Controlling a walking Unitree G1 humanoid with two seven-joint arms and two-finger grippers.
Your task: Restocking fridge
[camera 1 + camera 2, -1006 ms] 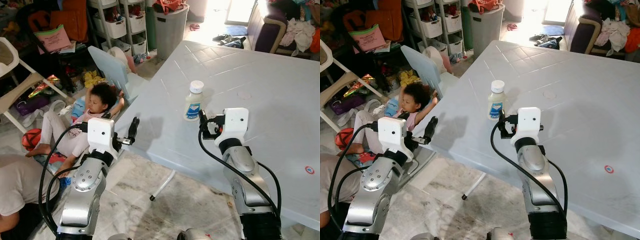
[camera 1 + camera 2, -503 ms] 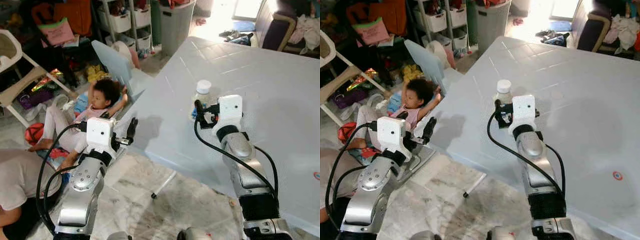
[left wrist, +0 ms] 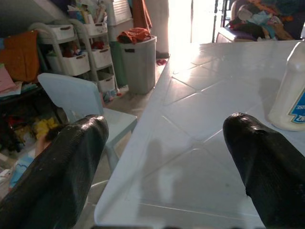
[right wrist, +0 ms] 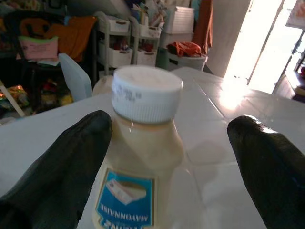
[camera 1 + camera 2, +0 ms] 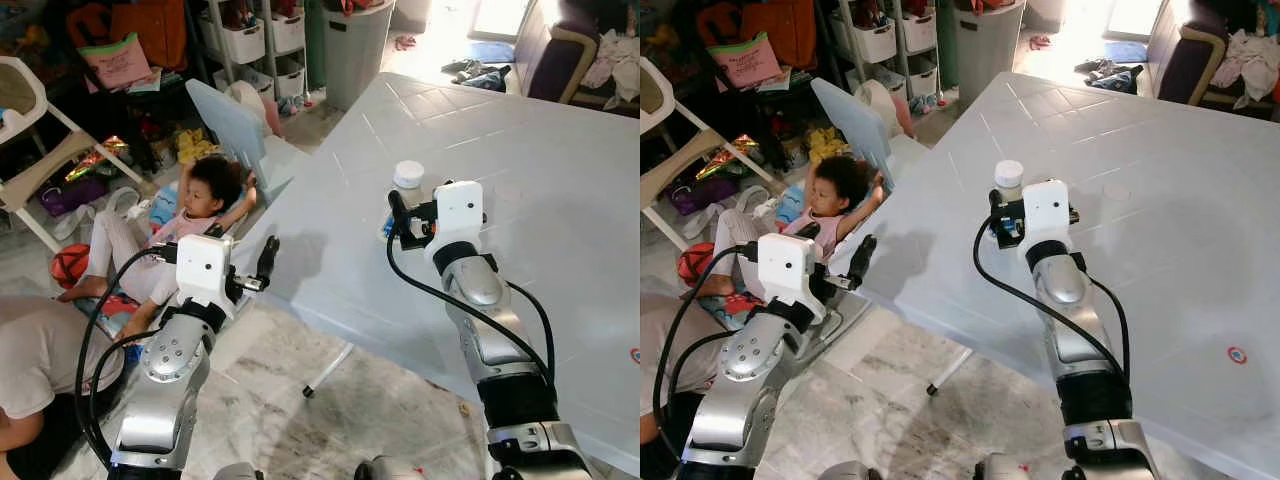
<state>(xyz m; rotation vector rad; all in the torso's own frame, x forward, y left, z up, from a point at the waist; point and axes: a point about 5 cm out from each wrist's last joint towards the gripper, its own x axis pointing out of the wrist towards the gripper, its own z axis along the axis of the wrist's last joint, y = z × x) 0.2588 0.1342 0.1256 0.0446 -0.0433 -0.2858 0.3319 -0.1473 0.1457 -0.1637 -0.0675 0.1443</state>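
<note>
A mayonnaise bottle (image 5: 407, 181) with a white cap and a blue label stands upright on the white table (image 5: 560, 150), near its left edge. My right gripper (image 5: 398, 216) is open at the bottle. In the right wrist view the bottle (image 4: 142, 143) sits between the two black fingers (image 4: 71, 167), with a clear gap only on the right. My left gripper (image 5: 267, 258) is open and holds nothing, level with the table's near left edge. Its wrist view looks across the tabletop with the bottle (image 3: 291, 95) off to one side.
A child (image 5: 205, 195) lies on the floor beside the table's left edge, and another person (image 5: 40, 360) crouches at lower left. A pale blue plastic chair (image 5: 235, 125), a grey bin (image 5: 355, 40), shelves of baskets and a white high chair (image 5: 30, 110) crowd the left side.
My right gripper has moved forward from short of the bottle until its fingers stand on either side of it. The camera has shifted a little. The left arm has hardly moved.
</note>
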